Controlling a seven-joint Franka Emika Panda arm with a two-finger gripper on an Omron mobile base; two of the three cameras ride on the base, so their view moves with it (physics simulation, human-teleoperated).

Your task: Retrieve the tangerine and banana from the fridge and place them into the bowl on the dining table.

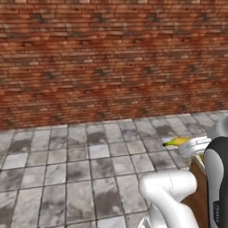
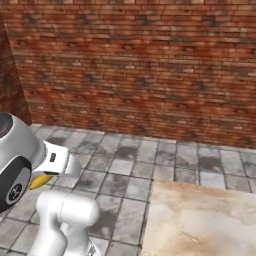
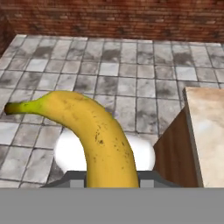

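Banana [image 3: 94,135] clamped in our gripper [image 3: 109,177], jaws closed on its lower end, stem arcing toward 10 o'clock in hand view. We carry it high over grey tiled floor [image 1: 67,169], likely to clear table edge. In left base view its yellow tip [image 1: 176,141] pokes out at 3 o'clock beside our arm. Dining table [image 2: 200,220] corner at 5 o'clock in right base view, near but not yet under fruit. We judge transport step underway; bowl placement pending. Brick wall [image 2: 140,65] ahead at 12 o'clock.
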